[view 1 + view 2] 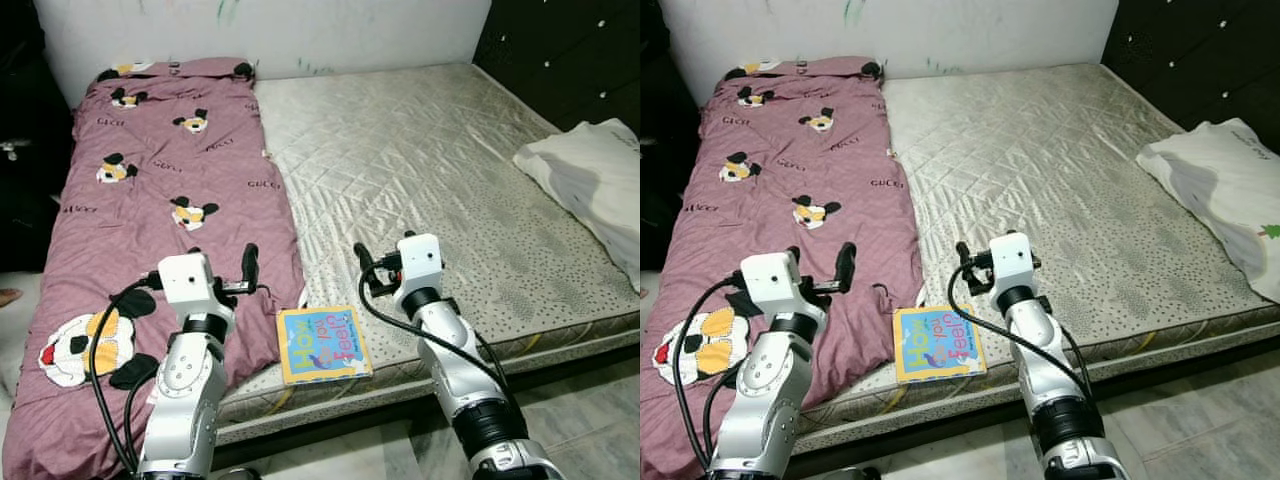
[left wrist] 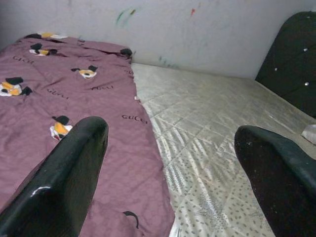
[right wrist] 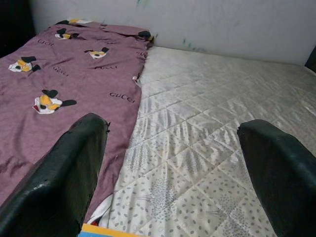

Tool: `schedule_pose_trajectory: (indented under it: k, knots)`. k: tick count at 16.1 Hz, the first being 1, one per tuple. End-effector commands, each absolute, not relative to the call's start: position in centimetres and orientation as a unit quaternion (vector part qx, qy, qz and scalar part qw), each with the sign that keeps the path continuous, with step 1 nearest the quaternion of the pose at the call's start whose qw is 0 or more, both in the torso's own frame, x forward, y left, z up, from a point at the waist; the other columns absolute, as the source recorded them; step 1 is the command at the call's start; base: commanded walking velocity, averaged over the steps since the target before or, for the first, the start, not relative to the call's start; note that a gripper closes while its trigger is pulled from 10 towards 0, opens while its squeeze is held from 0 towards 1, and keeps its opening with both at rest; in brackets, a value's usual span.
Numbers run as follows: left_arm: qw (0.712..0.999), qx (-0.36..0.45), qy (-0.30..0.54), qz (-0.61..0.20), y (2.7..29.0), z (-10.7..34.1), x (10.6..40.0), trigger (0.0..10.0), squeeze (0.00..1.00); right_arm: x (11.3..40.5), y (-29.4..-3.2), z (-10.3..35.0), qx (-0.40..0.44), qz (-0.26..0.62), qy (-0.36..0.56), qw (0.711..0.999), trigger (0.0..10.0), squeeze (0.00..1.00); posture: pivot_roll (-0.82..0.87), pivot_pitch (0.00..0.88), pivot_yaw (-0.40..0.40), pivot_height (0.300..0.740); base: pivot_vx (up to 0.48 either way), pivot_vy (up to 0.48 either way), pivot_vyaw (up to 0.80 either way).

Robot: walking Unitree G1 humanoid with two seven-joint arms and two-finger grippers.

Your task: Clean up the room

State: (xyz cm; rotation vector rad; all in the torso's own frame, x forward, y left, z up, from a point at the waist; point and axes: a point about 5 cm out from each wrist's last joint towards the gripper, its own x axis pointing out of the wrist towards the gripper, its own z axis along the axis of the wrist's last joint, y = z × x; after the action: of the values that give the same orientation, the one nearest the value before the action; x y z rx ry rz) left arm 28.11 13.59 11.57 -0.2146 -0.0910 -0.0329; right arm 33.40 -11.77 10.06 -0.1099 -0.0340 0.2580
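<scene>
A colourful children's book [image 1: 323,343] lies flat on the mattress [image 1: 420,170] near its front edge, beside a maroon blanket [image 1: 170,170] with cartoon mouse prints. My left gripper [image 1: 222,262] hovers open above the blanket's near part, just left of the book. My right gripper [image 1: 385,250] hovers open over the bare mattress, just behind and right of the book. In the left wrist view the left gripper [image 2: 170,131] has nothing between its spread fingers. In the right wrist view the same holds for the right gripper [image 3: 172,126], with the book's corner [image 3: 106,231] under it.
A white pillow [image 1: 590,175] lies at the mattress's right edge, against a dark padded headboard [image 1: 560,50]. A white wall [image 1: 300,30] runs along the far side. Dark furniture [image 1: 20,150] stands to the left. Tiled floor [image 1: 580,400] lies in front of the bed.
</scene>
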Motion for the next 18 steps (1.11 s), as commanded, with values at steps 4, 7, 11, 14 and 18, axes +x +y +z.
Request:
schedule_pose_trajectory:
  k: [4,7,11,14,18]
  knots:
    - [0.994,-0.103,-0.04,-0.017,13.4,11.4,27.9,10.0,0.0,33.4,-12.0,10.0,-0.055,0.123,-0.016,0.991,10.0,0.0,0.05,0.099,-0.025,0.74,0.0,0.0,-0.24]
    - [0.996,-0.08,-0.037,0.0,14.7,11.2,27.3,10.0,0.0,32.9,-12.4,10.1,-0.049,0.136,-0.014,0.989,10.0,0.0,0.05,0.097,-0.005,0.74,0.0,0.0,0.0]
    - [0.998,-0.029,-0.031,0.045,18.6,10.7,25.8,10.0,0.0,31.7,-14.7,11.5,-0.03,0.127,-0.033,0.991,10.0,0.0,0.03,0.102,0.037,0.74,0.0,0.0,0.0]
    - [0.996,-0.01,-0.011,0.089,21.3,10.2,24.2,10.0,0.0,31.3,-18.0,12.2,-0.044,0.06,-0.026,0.997,10.0,0.0,0.03,0.102,0.042,0.74,0.0,0.0,0.0]
    - [0.997,-0.008,0.009,0.078,21.5,9.8,20.8,10.0,0.0,30.1,-19.6,12.2,-0.026,0.013,-0.035,0.999,10.0,0.0,0.05,0.085,0.012,0.74,0.0,0.0,0.0]
